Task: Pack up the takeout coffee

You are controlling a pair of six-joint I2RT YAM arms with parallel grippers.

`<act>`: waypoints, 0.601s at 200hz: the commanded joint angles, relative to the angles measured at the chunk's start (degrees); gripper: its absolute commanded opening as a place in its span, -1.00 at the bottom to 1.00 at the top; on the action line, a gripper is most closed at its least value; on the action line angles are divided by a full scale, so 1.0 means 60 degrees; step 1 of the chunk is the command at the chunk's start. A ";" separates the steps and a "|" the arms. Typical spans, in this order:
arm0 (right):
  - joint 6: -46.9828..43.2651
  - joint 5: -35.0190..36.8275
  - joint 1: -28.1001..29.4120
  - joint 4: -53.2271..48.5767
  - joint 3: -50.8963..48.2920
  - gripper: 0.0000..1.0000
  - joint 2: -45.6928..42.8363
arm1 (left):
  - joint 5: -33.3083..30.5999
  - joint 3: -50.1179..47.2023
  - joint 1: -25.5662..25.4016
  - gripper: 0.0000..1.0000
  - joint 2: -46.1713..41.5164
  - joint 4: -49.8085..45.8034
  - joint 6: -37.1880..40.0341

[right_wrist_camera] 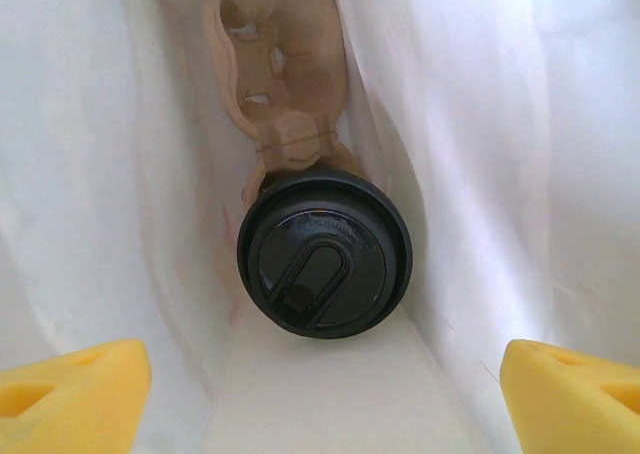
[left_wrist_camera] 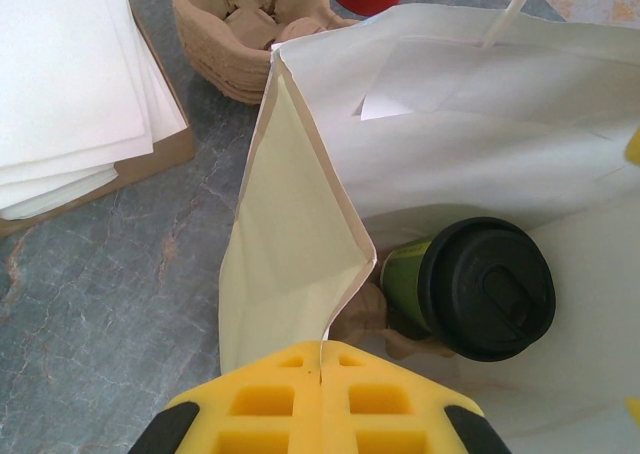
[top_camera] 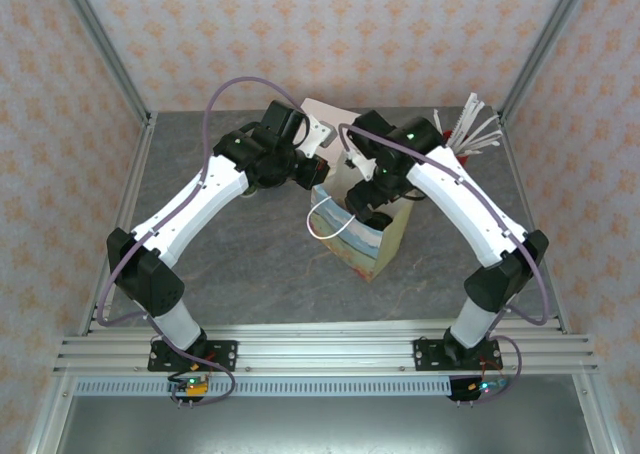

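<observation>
The paper bag (top_camera: 368, 242) has its rim pinched between the closed fingers of the left gripper (left_wrist_camera: 322, 376). Inside the bag, the right gripper (right_wrist_camera: 325, 389) hangs with fingers spread above the takeout coffee (right_wrist_camera: 323, 265), which rests at the bag's bottom. Placing looks done; next, the right arm should lift clear without snagging the bag.

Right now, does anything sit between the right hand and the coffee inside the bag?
Nothing visible does. The open right hand faces the lid of the takeout coffee inside the paper bag; the cardboard carrier lies beyond the cup, not in front.
</observation>
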 commanded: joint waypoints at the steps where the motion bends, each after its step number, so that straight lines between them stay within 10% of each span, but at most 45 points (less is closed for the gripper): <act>1: 0.0224 0.0183 0.0032 -0.0527 0.0529 0.81 -0.0382 | 0.0057 -0.0077 -0.0003 -0.91 -0.0116 -0.0189 -0.0055; 75: 0.1138 0.0329 -0.0316 -0.0097 0.1720 0.79 -0.1429 | 0.0072 -0.0078 -0.0002 -0.88 -0.0125 -0.0146 -0.0129; 120: 0.1859 0.0752 -0.0838 0.1286 0.0647 0.79 -0.2731 | 0.0129 -0.0122 -0.0020 -0.44 -0.0160 0.0156 -0.0464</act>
